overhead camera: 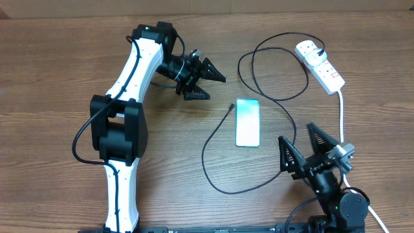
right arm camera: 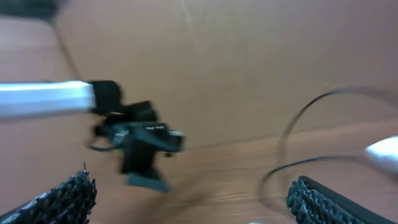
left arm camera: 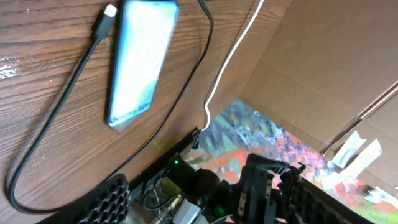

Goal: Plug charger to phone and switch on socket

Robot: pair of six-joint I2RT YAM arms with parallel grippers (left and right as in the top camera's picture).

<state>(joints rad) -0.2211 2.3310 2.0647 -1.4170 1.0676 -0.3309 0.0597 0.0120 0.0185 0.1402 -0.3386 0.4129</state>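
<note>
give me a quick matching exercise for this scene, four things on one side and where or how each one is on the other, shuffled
Things
1. phone
2. socket
3. charger
4. left gripper

Place or state
a. upper right of the overhead view
b. connector tip lying loose beside the phone's upper left corner, not plugged in
c. lying flat in the middle, screen lit
d. open, holding nothing

Pairs: 1-c, 2-a, 3-b, 4-d
</note>
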